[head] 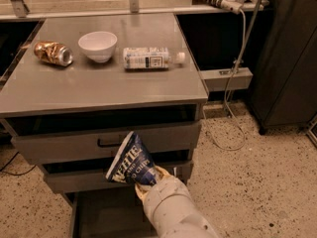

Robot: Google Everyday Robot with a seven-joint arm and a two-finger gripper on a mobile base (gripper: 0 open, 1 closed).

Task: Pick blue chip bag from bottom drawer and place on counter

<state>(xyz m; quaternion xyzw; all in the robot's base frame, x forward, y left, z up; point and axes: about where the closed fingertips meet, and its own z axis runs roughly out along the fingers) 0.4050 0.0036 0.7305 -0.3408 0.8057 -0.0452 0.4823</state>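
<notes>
Three items on the counter (99,90), left to right: crushed gold can (53,53), white bowl (97,45), water bottle (148,58) lying on its side. Below: blue chip bag (130,161), tilted, lifted in front of the upper drawers (59,148), above the open bottom drawer (101,214). Gripper (147,181) at the bag's lower right end, fingers pinching it.

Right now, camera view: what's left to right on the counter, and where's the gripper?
gold can → white bowl → water bottle. The gripper is lower, in front of the drawers, shut on the blue chip bag.
</notes>
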